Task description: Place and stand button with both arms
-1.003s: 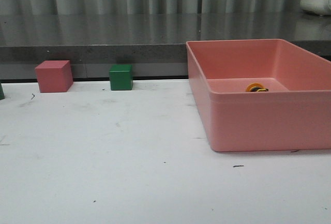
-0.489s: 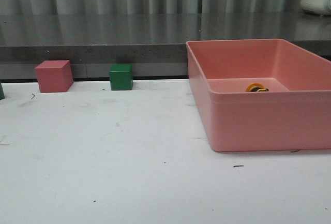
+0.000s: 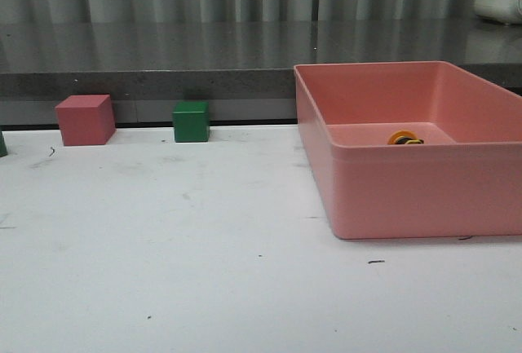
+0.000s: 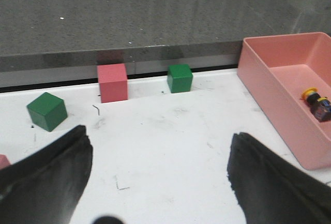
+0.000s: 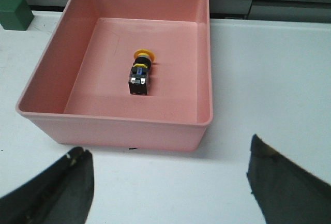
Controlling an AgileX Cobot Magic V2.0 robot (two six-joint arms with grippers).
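The button [image 5: 140, 72] lies on its side on the floor of the pink bin [image 5: 129, 131], its yellow cap pointing to the bin's far wall. It also shows in the front view [image 3: 404, 138] and in the left wrist view [image 4: 316, 101]. My right gripper [image 5: 168, 172] is open and empty above the white table, on the near side of the bin. My left gripper [image 4: 160, 164] is open and empty above the white table, left of the bin [image 4: 269, 100]. Neither arm shows in the front view.
A pink cube [image 3: 85, 119] and a green cube [image 3: 191, 121] stand at the table's back edge. Another green cube [image 4: 47, 111] stands further left. The pink bin [image 3: 424, 198] fills the right side. A dark counter runs behind the table.
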